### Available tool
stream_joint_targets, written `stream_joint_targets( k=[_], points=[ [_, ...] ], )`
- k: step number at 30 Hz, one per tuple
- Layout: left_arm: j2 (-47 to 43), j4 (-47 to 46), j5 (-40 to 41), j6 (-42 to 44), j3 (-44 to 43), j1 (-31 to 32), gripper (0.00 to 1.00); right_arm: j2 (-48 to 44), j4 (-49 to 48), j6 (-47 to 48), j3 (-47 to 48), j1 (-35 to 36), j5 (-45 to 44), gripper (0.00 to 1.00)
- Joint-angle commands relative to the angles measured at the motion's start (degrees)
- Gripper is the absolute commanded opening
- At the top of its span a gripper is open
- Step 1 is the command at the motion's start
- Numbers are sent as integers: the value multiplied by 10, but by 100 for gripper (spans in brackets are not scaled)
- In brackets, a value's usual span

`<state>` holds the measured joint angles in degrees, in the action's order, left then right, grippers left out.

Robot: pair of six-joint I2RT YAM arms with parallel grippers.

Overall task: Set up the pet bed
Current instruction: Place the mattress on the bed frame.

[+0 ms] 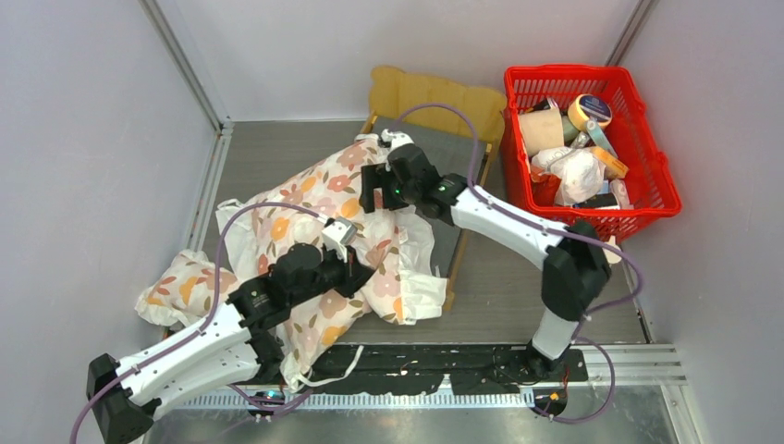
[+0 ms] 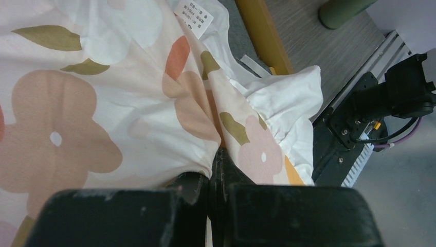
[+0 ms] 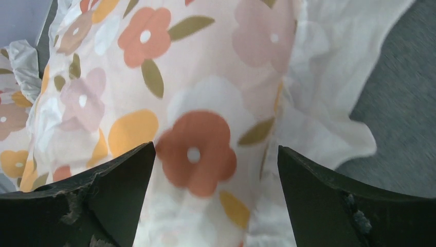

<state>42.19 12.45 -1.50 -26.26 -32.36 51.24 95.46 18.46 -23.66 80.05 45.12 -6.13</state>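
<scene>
My left gripper (image 2: pixel 218 172) is clamped on a fold of the floral cushion (image 1: pixel 305 199), to anchor it I reckon. My right gripper (image 3: pixel 216 170) hangs wide open over its far end. The pet bed (image 1: pixel 434 97) sits at the back beside the red basket (image 1: pixel 564 70), with the cushion half over it.

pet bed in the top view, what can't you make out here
- Light-wood pet bed with dark grey surface: top view, mostly covered by the white floral-print cushion and the right arm.
- Left gripper: left wrist view, tips buried in cushion fabric.
- White sewn-in label: left wrist view, print too small to read.
- Red plastic basket: top view, contents piled, too small to identify.
</scene>
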Motion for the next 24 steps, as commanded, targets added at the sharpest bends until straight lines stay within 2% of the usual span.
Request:
stream_joint_targets(
  k=[1,6,7,8,9,10,12,15,19,24],
  points=[
    [-6,-38,-25,19,7,3,0,81,-25,2,99,-20,87,96],
    [-2,-39,-32,24,12,4,0,199,-14,-21,211,-32,143,98],
    [-4,-40,-34,25,14,4,0,209,-13,-28,224,-34,152,94],
    [-9,-40,-34,27,14,5,0,225,-10,-31,245,-37,164,74],
    [-14,-37,-34,29,14,5,0,230,-9,-36,253,-39,166,60],
    [-19,-34,-31,31,14,5,0,229,-9,-36,261,-42,165,32],
    [-32,-20,-8,38,11,6,0,205,-14,-27,261,-48,158,9],
    [-59,9,40,68,-2,6,0,118,-17,4,232,-53,120,5],
    [-99,50,108,126,-35,6,0,-23,-42,35,151,-54,6,5],
    [-101,55,129,154,-80,6,0,-156,-68,46,37,-54,-82,5]
  ],
)
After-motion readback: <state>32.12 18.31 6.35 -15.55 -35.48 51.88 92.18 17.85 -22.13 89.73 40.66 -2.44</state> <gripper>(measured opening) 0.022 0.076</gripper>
